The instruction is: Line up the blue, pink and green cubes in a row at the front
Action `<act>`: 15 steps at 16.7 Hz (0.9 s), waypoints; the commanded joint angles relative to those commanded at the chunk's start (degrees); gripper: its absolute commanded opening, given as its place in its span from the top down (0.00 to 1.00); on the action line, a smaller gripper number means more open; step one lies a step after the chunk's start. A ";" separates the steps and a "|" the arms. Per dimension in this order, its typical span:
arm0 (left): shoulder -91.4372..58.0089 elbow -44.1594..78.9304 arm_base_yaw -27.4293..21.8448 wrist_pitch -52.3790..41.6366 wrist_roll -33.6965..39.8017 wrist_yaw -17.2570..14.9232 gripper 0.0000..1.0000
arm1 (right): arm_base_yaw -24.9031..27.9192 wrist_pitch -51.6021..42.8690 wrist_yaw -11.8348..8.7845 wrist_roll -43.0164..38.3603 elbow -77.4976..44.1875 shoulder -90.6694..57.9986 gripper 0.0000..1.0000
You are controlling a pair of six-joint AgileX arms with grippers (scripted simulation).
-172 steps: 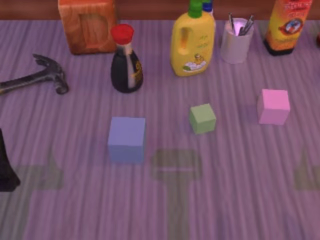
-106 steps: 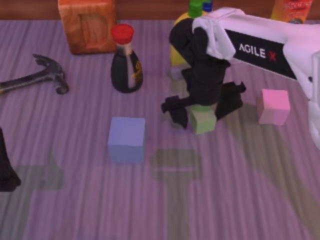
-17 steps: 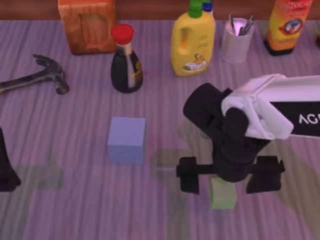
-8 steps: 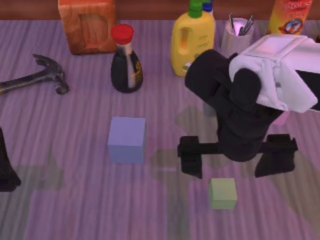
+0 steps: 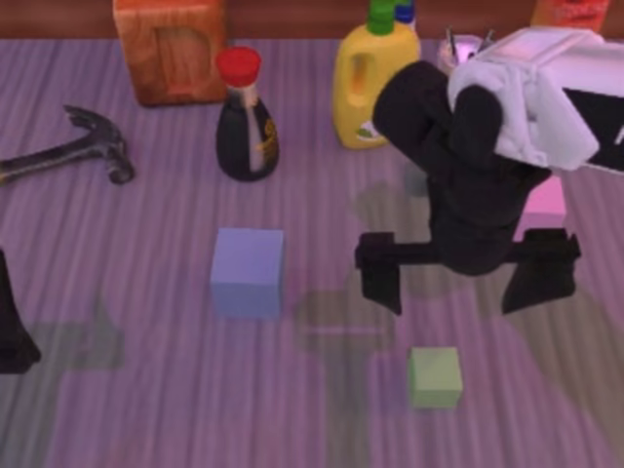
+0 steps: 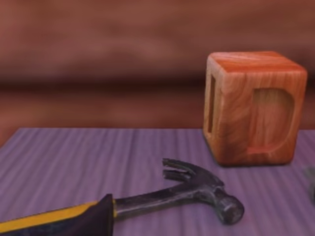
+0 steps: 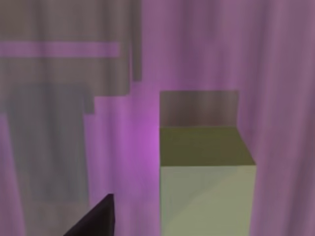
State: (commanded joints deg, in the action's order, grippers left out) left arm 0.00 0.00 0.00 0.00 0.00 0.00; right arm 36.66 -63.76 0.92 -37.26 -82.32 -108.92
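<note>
Hovering above the right half of the purple table (image 5: 146, 409), the right gripper (image 5: 466, 273) hangs with its two black fingers spread wide apart and nothing held between them. Its white AgileX arm reaches in from about three o'clock.

Just below the gripper, toward six o'clock, the green cube (image 5: 435, 376) sits flat on the table near the front edge, clear of both fingers. The right wrist view shows the same green cube (image 7: 206, 172) resting alone on the purple surface, with one dark fingertip (image 7: 96, 219) off to its side and not touching it.

The blue cube (image 5: 248, 271) stands left of centre, well apart from the green one, at roughly ten o'clock from it. The pink cube (image 5: 546, 198) is partly hidden behind the right arm, at about one o'clock from the green cube; much of it shows.

Along the back, from nine o'clock round to one: a hammer (image 5: 73, 149), a wooden block (image 5: 171, 49), a dark sauce bottle (image 5: 245, 117) with a red cap, and a yellow jug (image 5: 366, 83).

The left gripper (image 5: 12, 322) is parked at the table's left edge, near eight o'clock; whether its fingers are apart cannot be told.
</note>
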 joint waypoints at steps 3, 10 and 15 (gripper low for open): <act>0.00 0.00 0.00 0.00 0.00 0.00 0.00 | -7.16 -3.45 -0.21 5.67 -10.99 -7.38 0.00; 0.00 0.00 0.00 0.00 0.00 0.00 0.00 | -23.46 -10.40 -0.63 18.95 -33.35 -22.40 0.00; 0.00 0.00 0.00 0.00 0.00 0.00 0.00 | -24.54 -10.73 -0.61 19.99 -34.55 -23.26 0.00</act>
State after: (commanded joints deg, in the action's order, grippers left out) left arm 0.00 0.00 0.00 0.00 0.00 0.00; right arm 12.12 -74.49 0.31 -17.27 -116.87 -132.18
